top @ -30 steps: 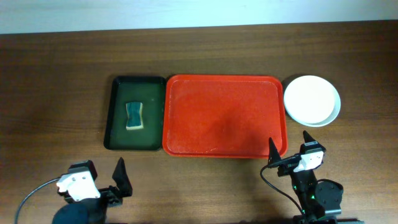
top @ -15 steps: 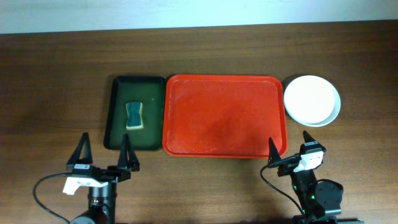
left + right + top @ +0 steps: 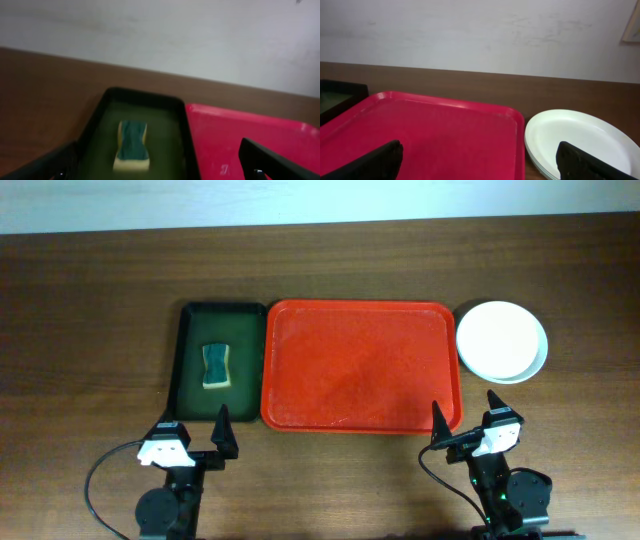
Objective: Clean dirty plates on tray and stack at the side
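Note:
The red tray (image 3: 360, 366) lies at the table's middle with nothing on it; it also shows in the left wrist view (image 3: 250, 145) and the right wrist view (image 3: 435, 135). The plates (image 3: 501, 341) sit in one stack on the table right of the tray, white one on top, also seen in the right wrist view (image 3: 572, 137). My left gripper (image 3: 196, 430) is open and empty near the front edge, just in front of the dark green tray. My right gripper (image 3: 466, 416) is open and empty by the red tray's front right corner.
A narrower dark green tray (image 3: 220, 362) lies against the red tray's left side and holds a green and yellow sponge (image 3: 216, 366), also seen in the left wrist view (image 3: 132, 145). A pale wall stands behind the table's far edge.
My left arm has swung right and turned, ending in front of the green tray with its fingers open. The right arm, tray and plates have not moved.

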Action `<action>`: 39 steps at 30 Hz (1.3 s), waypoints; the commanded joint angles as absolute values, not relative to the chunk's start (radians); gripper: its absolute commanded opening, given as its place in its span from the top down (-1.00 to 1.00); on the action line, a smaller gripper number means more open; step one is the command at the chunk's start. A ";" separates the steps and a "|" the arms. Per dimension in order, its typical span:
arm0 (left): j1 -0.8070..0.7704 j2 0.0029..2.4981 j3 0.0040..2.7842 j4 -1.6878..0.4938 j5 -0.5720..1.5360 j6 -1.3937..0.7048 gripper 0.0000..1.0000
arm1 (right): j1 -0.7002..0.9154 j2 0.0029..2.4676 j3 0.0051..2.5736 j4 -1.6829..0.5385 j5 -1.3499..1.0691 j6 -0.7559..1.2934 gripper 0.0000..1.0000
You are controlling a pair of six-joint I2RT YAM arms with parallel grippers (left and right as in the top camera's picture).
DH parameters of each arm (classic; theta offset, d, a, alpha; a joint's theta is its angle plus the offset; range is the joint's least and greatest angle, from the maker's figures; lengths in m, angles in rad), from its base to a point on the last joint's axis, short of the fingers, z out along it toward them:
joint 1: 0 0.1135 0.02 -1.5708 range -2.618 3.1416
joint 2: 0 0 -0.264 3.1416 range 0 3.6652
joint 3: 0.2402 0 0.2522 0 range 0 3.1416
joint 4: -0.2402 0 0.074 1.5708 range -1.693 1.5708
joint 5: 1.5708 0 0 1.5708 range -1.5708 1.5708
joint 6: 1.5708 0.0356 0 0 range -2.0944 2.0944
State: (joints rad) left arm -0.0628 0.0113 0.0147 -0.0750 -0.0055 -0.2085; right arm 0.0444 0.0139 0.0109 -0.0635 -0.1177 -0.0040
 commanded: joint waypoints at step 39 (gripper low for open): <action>-0.063 0.006 0.009 -0.084 -0.004 0.031 -0.99 | 0.038 0.006 0.006 -0.068 -0.120 -0.007 -0.97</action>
